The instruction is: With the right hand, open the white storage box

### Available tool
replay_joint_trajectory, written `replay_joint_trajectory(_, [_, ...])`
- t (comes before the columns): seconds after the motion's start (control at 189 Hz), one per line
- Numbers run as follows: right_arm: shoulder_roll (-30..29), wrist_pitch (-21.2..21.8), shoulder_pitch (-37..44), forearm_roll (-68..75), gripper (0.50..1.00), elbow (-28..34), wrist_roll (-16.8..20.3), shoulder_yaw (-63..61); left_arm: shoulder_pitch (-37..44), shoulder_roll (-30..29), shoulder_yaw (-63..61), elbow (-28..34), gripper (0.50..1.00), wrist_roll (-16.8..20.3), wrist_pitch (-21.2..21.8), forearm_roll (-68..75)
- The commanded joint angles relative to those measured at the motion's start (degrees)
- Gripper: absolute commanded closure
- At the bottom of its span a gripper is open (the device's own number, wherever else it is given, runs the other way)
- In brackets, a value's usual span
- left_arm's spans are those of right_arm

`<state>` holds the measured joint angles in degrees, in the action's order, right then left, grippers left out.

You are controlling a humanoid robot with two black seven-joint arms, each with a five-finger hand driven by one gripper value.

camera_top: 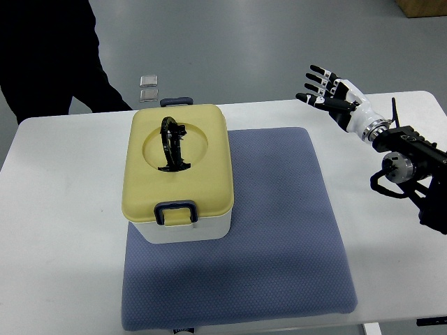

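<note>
Blue mat (279,237) on white table (63,209); no legible writing anywhere. White storage box (180,227) on the mat's left part — yellow lid (209,167) closed, front latch (175,211) down, black handle (171,144) upright. Right hand (328,91) — fingers spread, empty — hovers well apart, far right of the box.

Pale yellow lid on a white box

The storage box (187,232) is white, its lid (179,164) pale yellow with a black handle (172,144); the dotted mat (279,230) is blue-grey, the desk (63,230) white.
</note>
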<state>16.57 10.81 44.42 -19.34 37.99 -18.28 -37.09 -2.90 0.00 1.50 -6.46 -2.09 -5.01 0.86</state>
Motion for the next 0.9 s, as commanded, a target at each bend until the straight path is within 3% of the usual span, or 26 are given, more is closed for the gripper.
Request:
replay_joint_trajectory(0.0, [0.0,0.0,0.0,0.0,0.576,0.0,0.0,0.0,0.0,0.0,0.0,0.0,0.500,0.1,0.0,-0.1])
replay_joint_trajectory(0.894, [-0.1,0.6,-0.1,0.1,0.577,0.0,0.4,0.1,0.0,0.0,-0.2,0.3,0.500,0.0,0.0,0.0])
